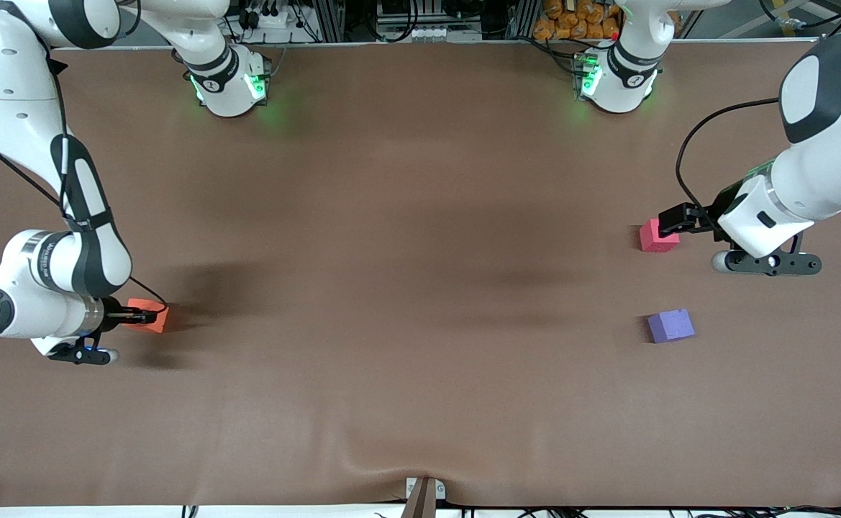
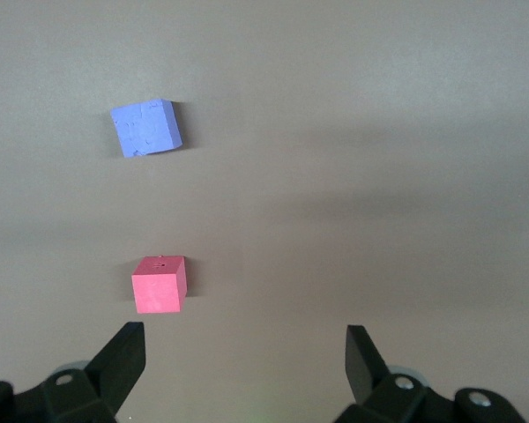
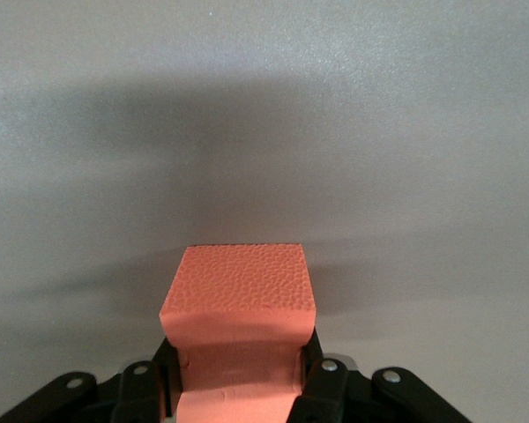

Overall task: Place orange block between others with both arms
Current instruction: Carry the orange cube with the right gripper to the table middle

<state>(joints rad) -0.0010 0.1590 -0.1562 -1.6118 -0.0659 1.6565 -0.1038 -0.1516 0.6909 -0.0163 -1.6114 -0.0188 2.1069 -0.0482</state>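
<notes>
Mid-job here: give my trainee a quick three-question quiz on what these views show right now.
1. True or false: the right gripper is shut on the orange block.
2. Which cube lies nearer the front camera: (a) the pinkish-red cube or (b) the purple cube?
3. Fill in: the left gripper hangs ____, holding nothing, by the pinkish-red cube.

Key: 1 true; 2 b; 3 open.
</notes>
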